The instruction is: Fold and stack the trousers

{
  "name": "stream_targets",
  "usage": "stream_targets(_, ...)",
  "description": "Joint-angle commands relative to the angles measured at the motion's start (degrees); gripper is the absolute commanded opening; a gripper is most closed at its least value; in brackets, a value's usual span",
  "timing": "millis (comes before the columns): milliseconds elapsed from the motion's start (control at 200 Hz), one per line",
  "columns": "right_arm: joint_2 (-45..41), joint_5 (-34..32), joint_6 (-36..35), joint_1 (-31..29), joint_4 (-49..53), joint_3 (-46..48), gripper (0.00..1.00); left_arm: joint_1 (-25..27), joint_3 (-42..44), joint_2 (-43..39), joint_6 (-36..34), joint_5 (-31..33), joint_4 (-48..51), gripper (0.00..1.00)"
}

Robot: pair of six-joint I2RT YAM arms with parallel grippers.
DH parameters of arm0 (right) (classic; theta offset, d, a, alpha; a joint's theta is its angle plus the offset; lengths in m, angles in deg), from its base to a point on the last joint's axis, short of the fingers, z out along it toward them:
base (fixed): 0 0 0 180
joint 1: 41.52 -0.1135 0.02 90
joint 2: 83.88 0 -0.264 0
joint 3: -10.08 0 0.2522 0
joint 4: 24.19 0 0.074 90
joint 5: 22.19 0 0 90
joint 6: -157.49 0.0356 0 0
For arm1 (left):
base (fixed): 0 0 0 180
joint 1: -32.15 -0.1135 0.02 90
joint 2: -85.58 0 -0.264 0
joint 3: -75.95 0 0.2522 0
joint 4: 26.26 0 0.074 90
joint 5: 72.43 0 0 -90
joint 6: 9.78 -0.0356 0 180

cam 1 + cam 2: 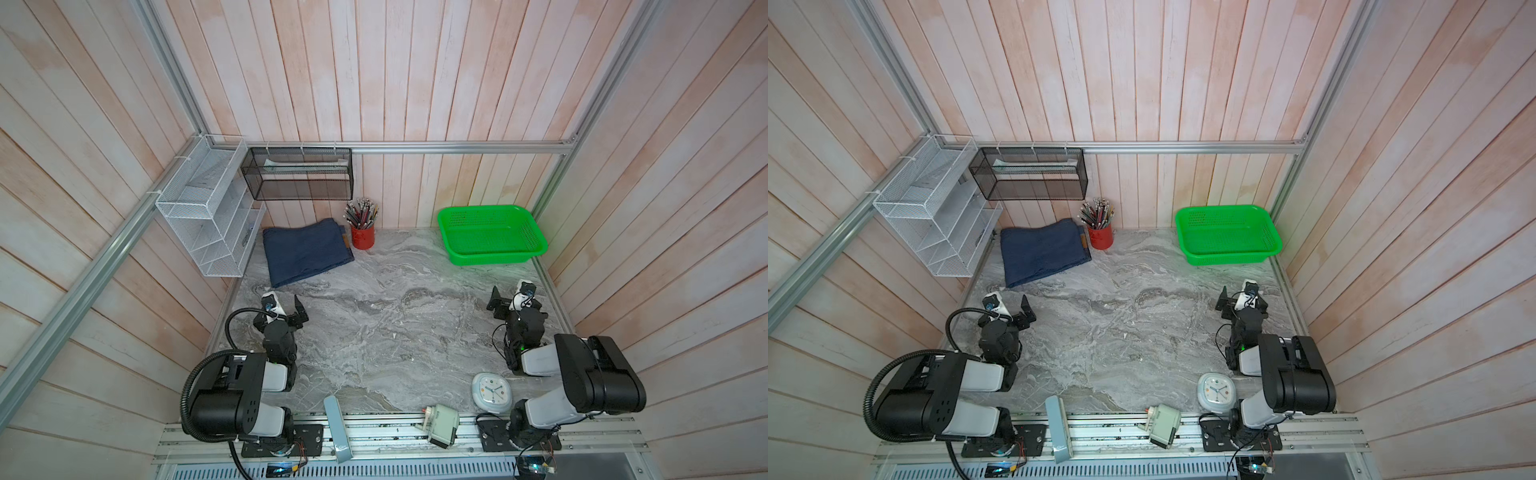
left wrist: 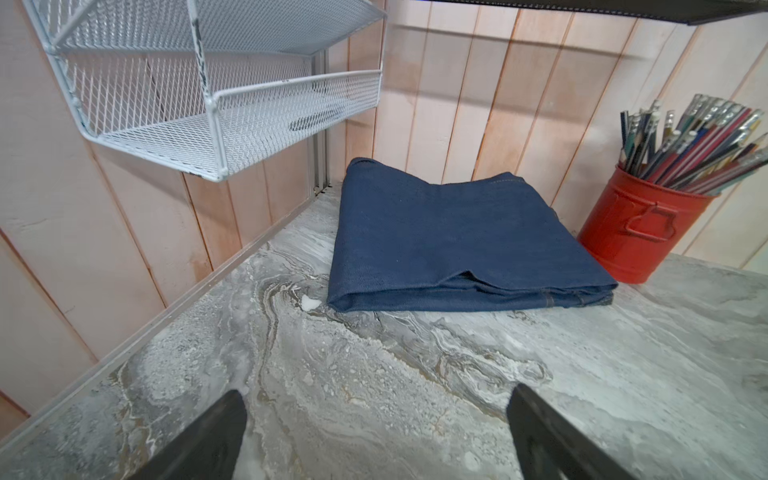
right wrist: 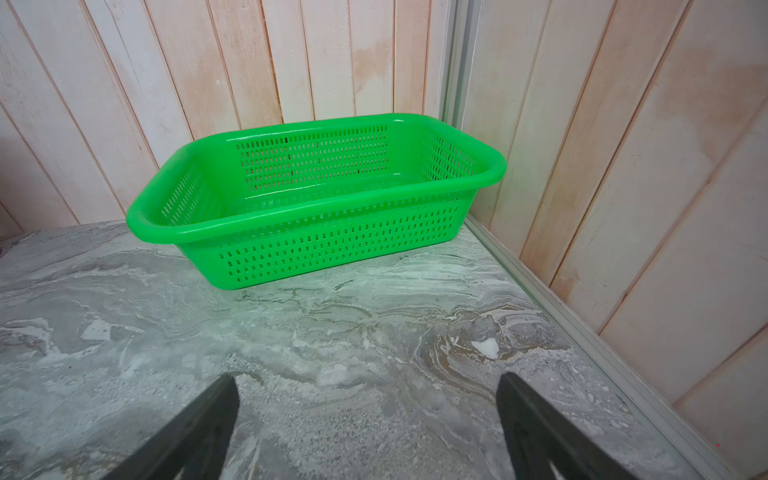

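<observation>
The trousers [image 1: 305, 251] [image 1: 1042, 251] lie folded into a flat dark blue denim rectangle in the far left corner of the marble table, with a tan patch showing at the edge beside the red cup. In the left wrist view the trousers [image 2: 449, 237] lie ahead of my left gripper [image 2: 376, 395], which is open over bare table, well short of them. In both top views this left gripper [image 1: 284, 305] [image 1: 1011, 309] sits at the table's left side. My right gripper [image 1: 515, 301] [image 1: 1241, 301] [image 3: 368, 380] is open too, empty, at the right side.
An empty green basket [image 1: 492, 258] [image 3: 316, 249] stands at the far right. A red pencil cup [image 1: 363, 239] [image 2: 636, 232] touches the trousers' right side. White wire rack [image 1: 208, 216] and black mesh shelf [image 1: 297, 174] hang on the walls. A clock [image 1: 491, 390] and small device [image 1: 442, 424] lie near the front.
</observation>
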Motion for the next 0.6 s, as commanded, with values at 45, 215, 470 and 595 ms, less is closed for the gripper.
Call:
stream_targets(45,-0.56,0.44,-0.80,0.24,1.06,-0.49,0.98,0.11,-1.31,-17.53,-0.77,1.90,12.08,1.00)
stream_targets(215,-0.65,0.64,-1.07,0.16,1.39,-0.59,0.98,-2.09,2.18,-21.50,0.71,-1.10,12.36,1.00)
stream_targets(470,-0.64,0.83,-1.17,0.17,1.65,-0.70,0.98,-1.44,-1.58,-2.81,0.31,-3.36,-0.58,0.99)
stream_targets(595,-0.65,0.85,-1.40,0.01,1.85,-0.84,0.98,-0.48,-4.48,4.66,-1.89,-6.41,-1.80,0.98)
